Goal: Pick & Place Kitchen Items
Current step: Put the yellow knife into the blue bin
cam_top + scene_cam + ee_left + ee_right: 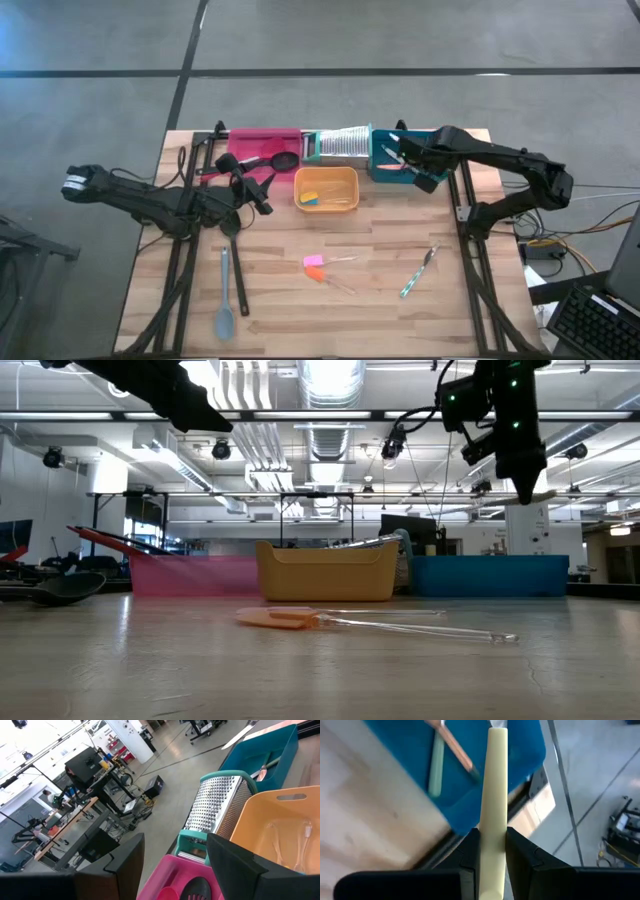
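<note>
My right gripper (410, 166) hangs over the teal tray (378, 170) at the far right, shut on a pale yellow-handled knife (493, 785). Inside that tray lie a green-handled knife (435, 765) and a wood-handled one (454, 745). My left gripper (252, 192) waits open, holding nothing, over the near edge of the pink tray (262, 138), which holds a black ladle (280, 160). On the bare table lie a grey-blue spoon (224, 296), pink and orange pieces (315, 265) and another green-handled knife (420, 272). My right gripper pinches the knife's pale yellow handle (493, 822) between its two fingers (520, 850). The fingers slant down from the table's right side and lie along the handle, which sticks out past their tips. The knife is lifted clear, above the teal tray.
An orange tray (300, 180) with small yellow and blue pieces stands in the middle at the back. A silver grater (340, 143) stands between the pink and teal trays. Bare wood lies along the near half around the loose items.
</note>
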Controlling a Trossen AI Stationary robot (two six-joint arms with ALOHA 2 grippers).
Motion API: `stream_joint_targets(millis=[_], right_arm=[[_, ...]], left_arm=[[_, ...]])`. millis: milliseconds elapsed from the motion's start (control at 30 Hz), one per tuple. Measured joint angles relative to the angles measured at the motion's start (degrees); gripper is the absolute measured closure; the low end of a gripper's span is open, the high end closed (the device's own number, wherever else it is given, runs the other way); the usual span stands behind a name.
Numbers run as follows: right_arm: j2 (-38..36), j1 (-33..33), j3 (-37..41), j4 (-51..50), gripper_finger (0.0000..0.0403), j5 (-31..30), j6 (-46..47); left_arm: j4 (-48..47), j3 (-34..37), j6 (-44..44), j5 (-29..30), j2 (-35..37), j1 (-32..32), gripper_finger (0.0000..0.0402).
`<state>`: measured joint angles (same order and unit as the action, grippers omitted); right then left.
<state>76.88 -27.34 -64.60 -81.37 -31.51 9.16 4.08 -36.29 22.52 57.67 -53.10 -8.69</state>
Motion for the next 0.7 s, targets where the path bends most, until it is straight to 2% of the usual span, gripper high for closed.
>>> stream_joint_targets(millis=[267, 533, 700], right_arm=[[0.00, -4.84, 3.78, 12.77, 0.0353, 0.63, -9.10], [0.87, -8.64, 9.29, 17.29, 0.0353, 3.05, -11.01], [3.51, -9.26, 12.97, 24.13, 0.0353, 3.21, -13.72]], left_arm=[[-0.02, 0.00, 0.00, 0.00, 0.00, 0.00, 0.0183], [-0.02, 0.00, 0.00, 0.00, 0.00, -0.02, 0.0183], [-0.02, 0.00, 0.00, 0.01, 0.00, -0.01, 0.0183]])
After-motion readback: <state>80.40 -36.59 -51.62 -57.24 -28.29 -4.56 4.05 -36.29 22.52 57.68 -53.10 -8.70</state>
